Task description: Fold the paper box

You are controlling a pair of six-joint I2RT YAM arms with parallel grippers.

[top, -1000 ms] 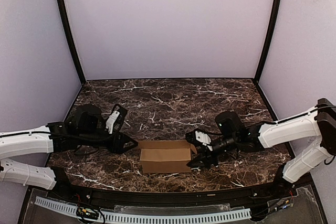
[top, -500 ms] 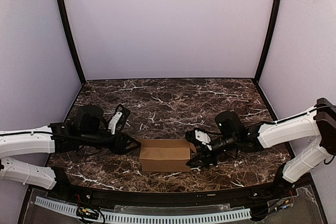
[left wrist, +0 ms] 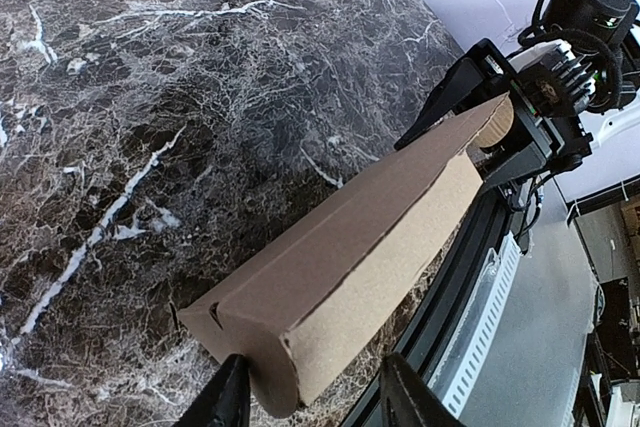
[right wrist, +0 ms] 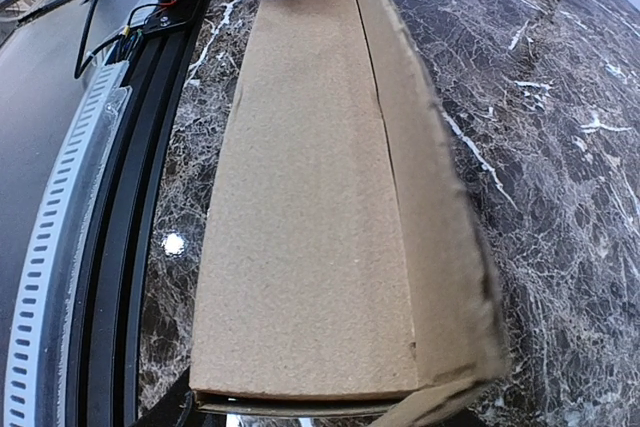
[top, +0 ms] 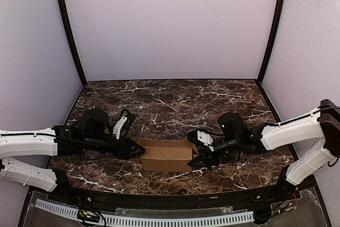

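**Colleague:** Where is the carton sitting for you?

**Me:** I am seeing the paper box (top: 167,155), a plain tan-brown elongated carton of thin cardboard, lying on the dark brown marble-patterned table (top: 175,104). It is near the front edge, long side running left to right, directly between my two arms.

**Colleague:** What is the right hand doing?

**Me:** The right gripper (top: 194,157) is pinching the right end. Through the left wrist camera I am seeing its black fingers (left wrist: 447,112) lying against both sides of that end, with a rounded flap (left wrist: 495,125) poking out beside them.

**Colleague:** And the left?

**Me:** The left gripper (top: 139,150) is straddling the left end. One finger (left wrist: 228,399) is sitting right at the box's lower corner, while the other finger (left wrist: 405,397) is showing a sliver of table between itself and the cardboard. I cannot tell whether it is gripping.

**Colleague:** How is the box looking?

**Me:** A seam is running along its whole top, and in the right wrist view one long panel is standing upright along it.
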